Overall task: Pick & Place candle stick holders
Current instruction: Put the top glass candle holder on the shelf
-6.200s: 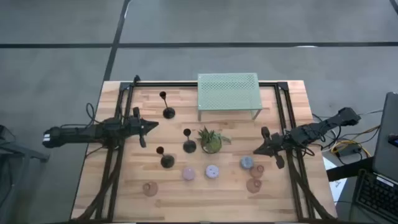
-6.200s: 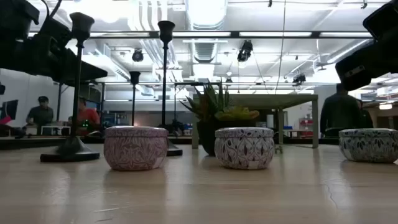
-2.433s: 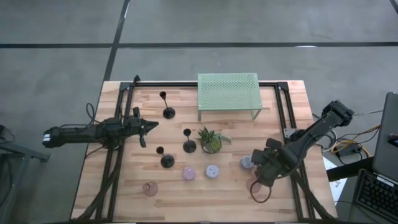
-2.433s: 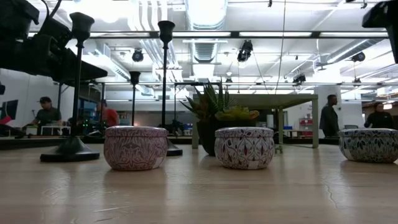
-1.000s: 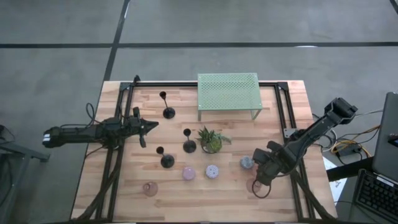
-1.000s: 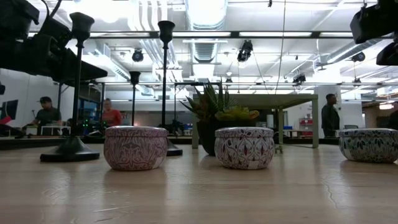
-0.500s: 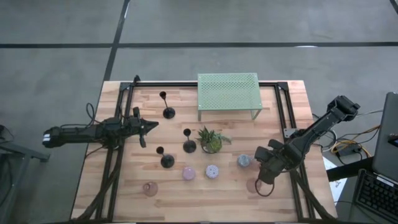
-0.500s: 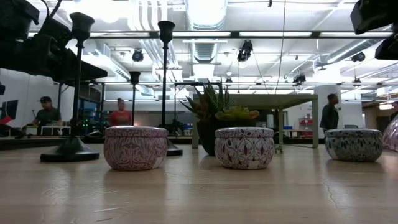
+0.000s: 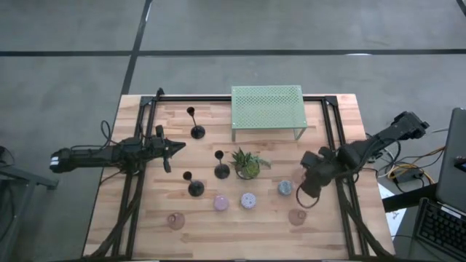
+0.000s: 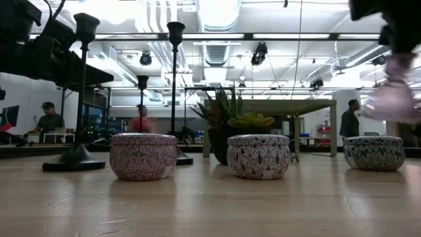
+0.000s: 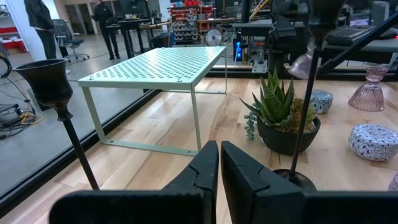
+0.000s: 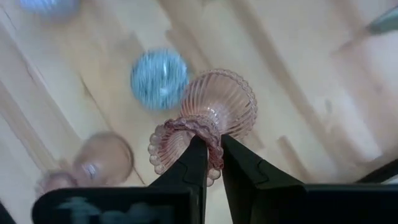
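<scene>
Right hand pinches the rim of a pink ribbed glass holder, lifted clear of the worktop above the blue holder; left hand, fingers pressed together and empty, waits beside three black candlesticks. Lilac holder and pink holder sit near the plant.

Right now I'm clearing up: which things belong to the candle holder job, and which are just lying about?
Job: black candlesticks; pink holder; lilac holder; blue holder; pink glass holder, gripped by right end effector.
Lying about: spiky plant; green mesh rack.
</scene>
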### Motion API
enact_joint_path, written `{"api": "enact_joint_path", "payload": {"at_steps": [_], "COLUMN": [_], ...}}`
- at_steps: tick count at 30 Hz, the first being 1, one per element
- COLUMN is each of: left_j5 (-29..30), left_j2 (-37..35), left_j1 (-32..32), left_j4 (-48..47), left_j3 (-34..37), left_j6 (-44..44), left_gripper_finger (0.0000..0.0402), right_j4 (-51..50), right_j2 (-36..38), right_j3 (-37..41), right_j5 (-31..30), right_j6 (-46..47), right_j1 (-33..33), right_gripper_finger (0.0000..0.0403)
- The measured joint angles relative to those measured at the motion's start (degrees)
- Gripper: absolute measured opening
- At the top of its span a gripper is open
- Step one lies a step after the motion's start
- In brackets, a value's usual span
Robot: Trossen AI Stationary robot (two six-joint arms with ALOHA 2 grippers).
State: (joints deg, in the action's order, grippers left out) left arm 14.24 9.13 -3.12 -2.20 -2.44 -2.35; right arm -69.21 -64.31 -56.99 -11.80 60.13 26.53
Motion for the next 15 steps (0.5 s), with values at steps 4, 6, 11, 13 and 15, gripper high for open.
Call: {"api": "enact_joint_path", "payload": {"at_steps": [4, 6, 11, 13, 15], "left_j5": [0.00, 0.00, 0.00, 0.00, 0.00], "left_j2": [0.00, 0.01, 0.02, 0.02, 0.02], "left_j1": [0.01, -0.02, -0.02, -0.01, -0.01], "left_j4": [0.00, 0.00, 0.00, 0.00, 0.00], "left_j3": [0.00, 0.00, 0.00, 0.00, 0.00], "left_j6": [0.00, 0.00, 0.00, 0.00, 0.00], "left_gripper_finger": [0.0023, 0.0023, 0.0023, 0.0023, 0.0023], "right_j4": [0.17, 0.15, 0.34, 0.60, 0.60], "right_j2": [3.26, 4.62, 5.86, 5.45, 4.65], "right_j3": [-3.91, -6.14, -11.57, -13.83, -15.92], "right_j5": [-2.42, -3.26, -3.52, -3.43, -3.04], "right_j6": [-4.56, -7.29, -14.29, -17.51, -20.45], "right_j1": [-6.58, -10.71, -23.28, -28.68, -33.93], "right_gripper_finger": [0.0028, 0.0028, 0.0028, 0.0028, 0.0028]}}
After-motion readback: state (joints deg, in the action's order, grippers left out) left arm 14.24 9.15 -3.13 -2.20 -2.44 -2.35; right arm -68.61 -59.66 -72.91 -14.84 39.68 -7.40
